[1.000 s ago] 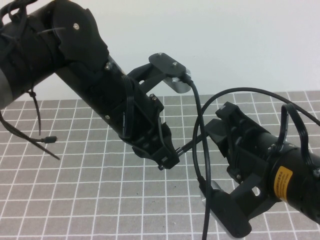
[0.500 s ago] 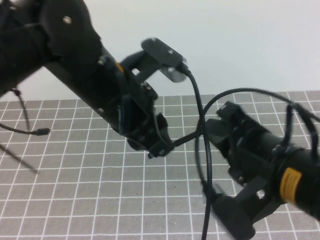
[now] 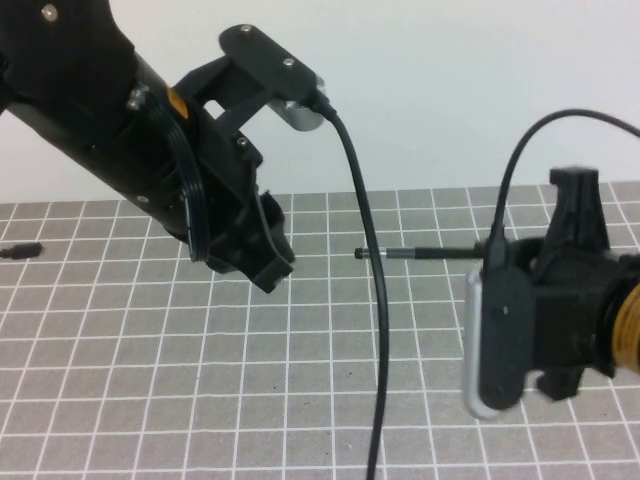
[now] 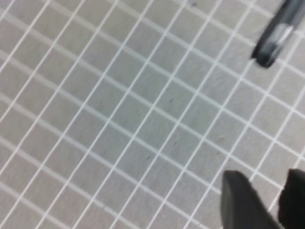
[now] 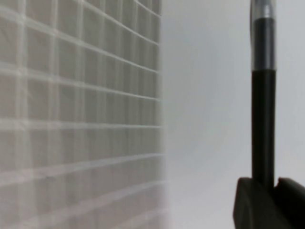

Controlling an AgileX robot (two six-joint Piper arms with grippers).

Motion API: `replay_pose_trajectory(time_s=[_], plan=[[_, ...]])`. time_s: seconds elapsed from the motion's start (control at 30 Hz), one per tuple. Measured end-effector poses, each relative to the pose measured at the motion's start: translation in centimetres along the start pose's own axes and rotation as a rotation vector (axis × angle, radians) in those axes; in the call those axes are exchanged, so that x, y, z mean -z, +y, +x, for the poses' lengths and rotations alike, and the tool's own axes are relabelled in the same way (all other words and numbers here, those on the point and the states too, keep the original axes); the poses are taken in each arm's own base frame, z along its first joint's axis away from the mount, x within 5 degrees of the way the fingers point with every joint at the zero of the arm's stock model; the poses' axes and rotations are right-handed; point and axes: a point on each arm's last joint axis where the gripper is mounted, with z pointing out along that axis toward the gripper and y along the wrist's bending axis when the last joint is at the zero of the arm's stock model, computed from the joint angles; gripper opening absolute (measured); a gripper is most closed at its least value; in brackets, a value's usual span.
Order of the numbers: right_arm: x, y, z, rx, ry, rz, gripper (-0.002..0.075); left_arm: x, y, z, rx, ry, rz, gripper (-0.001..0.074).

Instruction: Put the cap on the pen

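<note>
My right gripper [image 3: 500, 252] at the right is shut on the pen [image 3: 440, 252] and holds it level above the mat, pointing left. In the right wrist view the pen [image 5: 263, 119] rises straight from between the gripper's [image 5: 264, 183] fingers. A greyish-clipped cap [image 5: 263, 43] sits on its far end. The capped end [image 3: 372, 253] is free in the air. My left gripper [image 3: 272, 272] hangs left of it, about two grid squares away. In the left wrist view this gripper [image 4: 274, 191] is open and empty, with the cap end [image 4: 275, 33] blurred across the mat.
A thick black cable [image 3: 372, 330] hangs from the left wrist camera and crosses in front of the pen. The grey grid mat [image 3: 200, 380] covers the table below. A small dark cable-tie end [image 3: 22, 250] shows at the far left.
My left gripper was at the pen's end; it has let go and pulled back up and to the left. My right arm has swung right, and the pen now lies level.
</note>
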Motion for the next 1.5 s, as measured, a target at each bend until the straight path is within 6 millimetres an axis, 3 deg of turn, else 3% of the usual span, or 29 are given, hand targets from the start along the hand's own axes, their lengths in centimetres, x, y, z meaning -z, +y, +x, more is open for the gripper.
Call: replay_pose_trajectory(time_s=[0.17, 0.4, 0.57, 0.73, 1.03, 1.5], plan=[[-1.7, 1.8, -0.2, -0.479, 0.045, -0.107, 0.0057, 0.0, 0.1, 0.1, 0.010, 0.009, -0.016, 0.0032], [-5.0, 5.2, 0.2, -1.093, 0.266, -0.176, 0.0057, 0.0, 0.1, 0.0, 0.013, 0.005, -0.009, 0.0002], [-6.2, 8.0, 0.6, -1.283, 0.468, -0.258, 0.0057, 0.0, 0.1, 0.0, 0.017, 0.005, -0.009, 0.0000], [-7.0, 9.6, 0.2, -1.318, 0.524, -0.342, 0.0057, 0.0, 0.1, 0.0, 0.020, 0.005, -0.009, -0.0001], [-9.4, 12.1, 0.5, -1.203, 0.550, -0.360, 0.0057, 0.0, 0.1, 0.0, 0.042, 0.005, -0.009, -0.0001], [-10.7, 13.9, 0.5, -1.147, 0.559, -0.403, 0.0067, -2.0, 0.1, 1.6, 0.064, 0.080, 0.023, -0.0001]])
